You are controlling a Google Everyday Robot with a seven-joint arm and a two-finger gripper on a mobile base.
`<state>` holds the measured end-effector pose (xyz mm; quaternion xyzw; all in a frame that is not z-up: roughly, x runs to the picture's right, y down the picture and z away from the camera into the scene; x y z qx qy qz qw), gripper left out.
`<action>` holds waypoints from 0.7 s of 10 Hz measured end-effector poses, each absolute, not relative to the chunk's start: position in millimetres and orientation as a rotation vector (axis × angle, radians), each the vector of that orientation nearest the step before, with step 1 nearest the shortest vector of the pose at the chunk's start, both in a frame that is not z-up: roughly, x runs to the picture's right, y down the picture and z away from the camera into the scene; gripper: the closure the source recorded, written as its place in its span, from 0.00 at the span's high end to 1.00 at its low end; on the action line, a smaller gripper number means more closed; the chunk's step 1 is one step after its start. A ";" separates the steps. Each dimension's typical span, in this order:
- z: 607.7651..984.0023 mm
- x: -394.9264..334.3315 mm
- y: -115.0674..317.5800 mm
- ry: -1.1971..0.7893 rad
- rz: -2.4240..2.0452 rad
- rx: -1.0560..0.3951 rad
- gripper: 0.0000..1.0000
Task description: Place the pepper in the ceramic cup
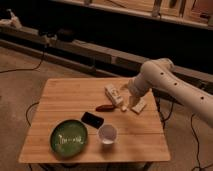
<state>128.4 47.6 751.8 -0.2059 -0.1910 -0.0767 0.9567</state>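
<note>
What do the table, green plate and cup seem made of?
The table: pale wood, visible plank lines, matte. The green plate: shiny highlights, probably glazed ceramic. The ceramic cup: smooth white, likely ceramic, possibly plastic. The gripper hovers high, right of the pepper.

Dark red pepper; white ceramic cup; green plate; white pincer over tan table.

SITE: judged a robotics lab, possibly a workshop | SHOWN BY: white robot arm, pincer held high over wooden surface right side | cables laid across bare floor
</note>
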 end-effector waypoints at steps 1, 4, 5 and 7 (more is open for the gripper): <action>751.7 128.4 47.6 -0.388 -0.156 -0.418 0.65; 761.8 116.1 54.2 -0.479 -0.156 -0.424 0.65; 770.0 112.4 59.9 -0.523 -0.157 -0.434 0.65; 788.4 115.2 71.2 -0.568 -0.159 -0.468 0.65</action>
